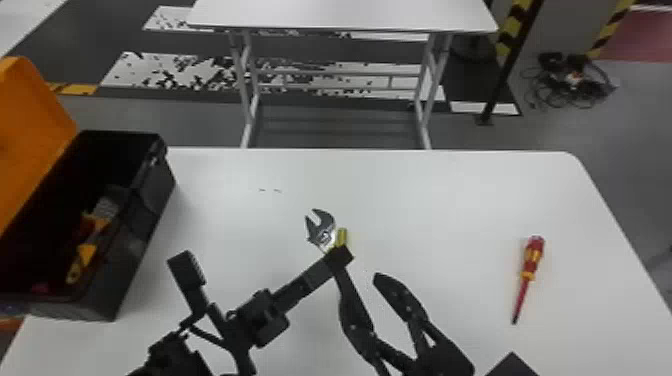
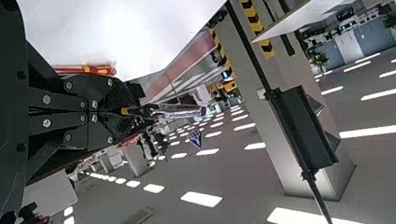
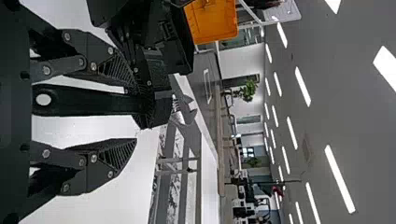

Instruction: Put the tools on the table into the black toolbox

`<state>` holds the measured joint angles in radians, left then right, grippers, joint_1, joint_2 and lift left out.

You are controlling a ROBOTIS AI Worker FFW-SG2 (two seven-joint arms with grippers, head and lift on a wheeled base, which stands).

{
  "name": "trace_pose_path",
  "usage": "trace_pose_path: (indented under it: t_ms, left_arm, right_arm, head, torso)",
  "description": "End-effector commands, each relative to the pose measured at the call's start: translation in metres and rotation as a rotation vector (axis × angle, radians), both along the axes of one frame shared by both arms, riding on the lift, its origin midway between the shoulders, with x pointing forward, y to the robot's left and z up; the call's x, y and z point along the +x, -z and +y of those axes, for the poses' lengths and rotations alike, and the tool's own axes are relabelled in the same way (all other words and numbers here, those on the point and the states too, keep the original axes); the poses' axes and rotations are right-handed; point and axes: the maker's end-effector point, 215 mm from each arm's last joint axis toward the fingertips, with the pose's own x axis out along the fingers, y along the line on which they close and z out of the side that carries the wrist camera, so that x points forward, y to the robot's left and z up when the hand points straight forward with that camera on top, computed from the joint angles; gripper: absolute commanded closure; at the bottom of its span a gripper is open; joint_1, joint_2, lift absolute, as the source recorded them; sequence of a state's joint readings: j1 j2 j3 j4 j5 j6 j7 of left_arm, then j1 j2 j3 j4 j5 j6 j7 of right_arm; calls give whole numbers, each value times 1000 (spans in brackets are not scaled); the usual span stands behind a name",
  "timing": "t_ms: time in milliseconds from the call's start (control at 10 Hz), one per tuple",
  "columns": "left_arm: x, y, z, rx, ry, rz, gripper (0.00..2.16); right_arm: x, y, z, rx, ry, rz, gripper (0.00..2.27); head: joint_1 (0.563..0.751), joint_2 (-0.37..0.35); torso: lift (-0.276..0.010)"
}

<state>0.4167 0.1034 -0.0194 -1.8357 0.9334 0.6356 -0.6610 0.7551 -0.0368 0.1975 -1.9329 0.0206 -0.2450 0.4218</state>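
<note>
Nearest of all, the black two-fingered left gripper reaches up to the right of the black toolbox, its fingers closed on the adjustable wrench with a silver metal head and a dark handle. The wrench is well apart from the toolbox, on its right. Its long axis slants, the head far and toward the toolbox's side, its open mouth facing away from the robot; the handle runs back nearer the robot. A small yellow piece shows beside the head; whether it belongs to the wrench I cannot tell.

Farther right of the toolbox, the black right gripper has its fingers spread wide, the handle between them and not clamped.

Farthest right of the toolbox, a red-and-yellow screwdriver lies on the white table, handle away from the robot, tip toward it and slightly toward the toolbox's side. Inside the toolbox, under its raised orange lid, are yellow-and-orange tools.
</note>
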Motion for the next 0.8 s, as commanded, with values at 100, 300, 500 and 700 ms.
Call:
trace_pose_path:
  t_ms: [100, 300, 500, 700]
  left_arm:
    - [14, -12, 33, 30, -47, -28, 2135]
    - [30, -35, 67, 104, -107, -94, 2135]
    - [40, -55, 106, 182, -156, -134, 2135]
    - [54, -76, 146, 286, -225, -184, 2135]
  right_arm:
    - [-3, -6, -16, 20, 36, -20, 53]
    - [-4, -5, -32, 24, 66, -20, 53]
    - [-5, -1, -43, 26, 89, -16, 53]
    - [-7, -1, -47, 28, 96, -26, 53]
  head:
    - [695, 5]
    - [695, 30]
    - [695, 56]
    - [695, 106]
  torso:
    - [-75]
    - [-75]
    - [-75]
    - [-75]
